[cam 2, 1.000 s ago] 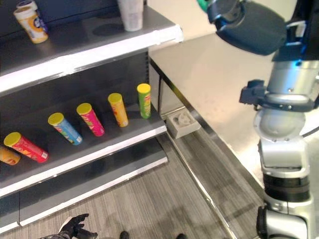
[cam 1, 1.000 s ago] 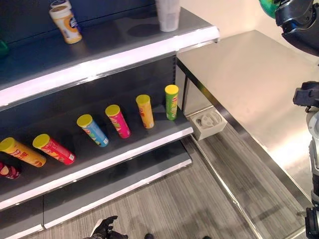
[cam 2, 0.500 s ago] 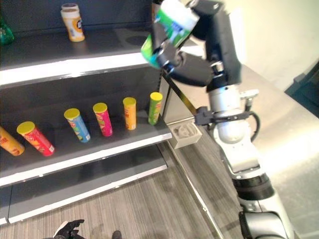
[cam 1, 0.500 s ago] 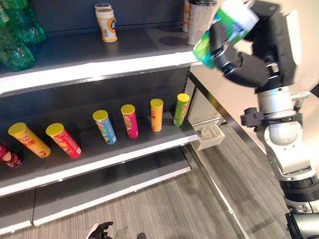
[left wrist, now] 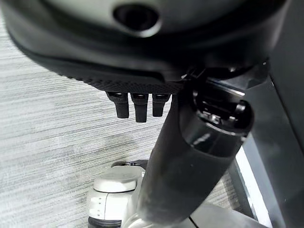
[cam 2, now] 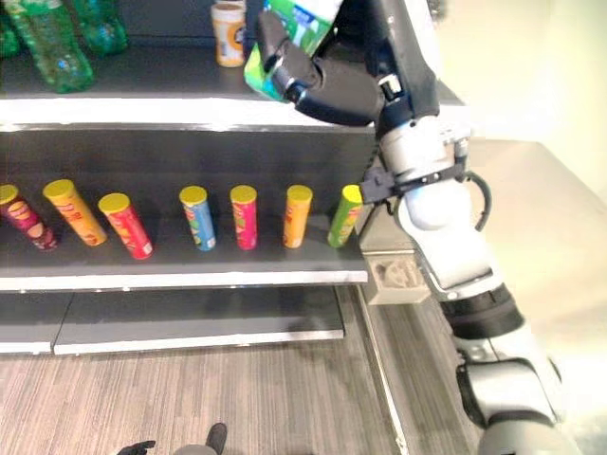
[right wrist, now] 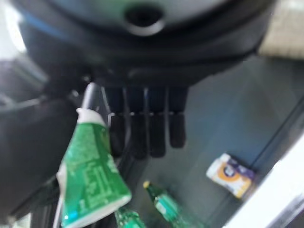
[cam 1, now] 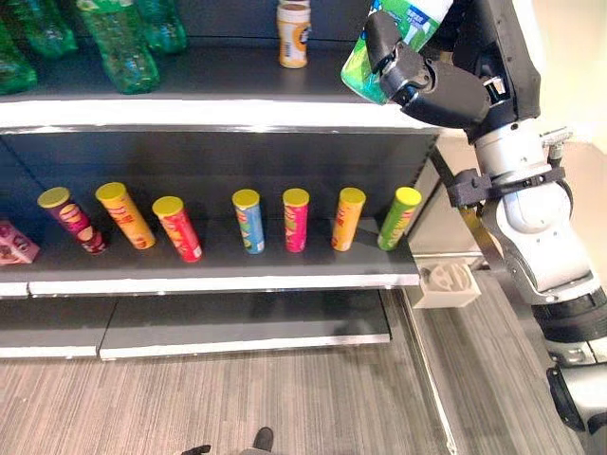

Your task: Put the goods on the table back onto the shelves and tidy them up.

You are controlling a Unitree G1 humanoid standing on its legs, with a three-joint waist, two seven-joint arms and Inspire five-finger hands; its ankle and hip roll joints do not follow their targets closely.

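While the right robot hand (cam 1: 417,81) gripped a green packet (cam 1: 384,43) above the top shelf's (cam 1: 190,90) right end, shelving was underway. Next it seemingly needed lowering onto bare shelf right of the jar (cam 1: 294,33). Left robot hand (left wrist: 137,102) hung relaxed, empty.

Green pack (cam 1: 394,43) in right hand (cam 1: 427,81): top cut by the frame edge, lower part behind fingers. Green bottles (cam 1: 119,43) and orange jar (cam 1: 294,33) on top shelf (cam 1: 190,114) cropped at top. Left hand (left wrist: 137,104) fingers mostly hidden under wrist.
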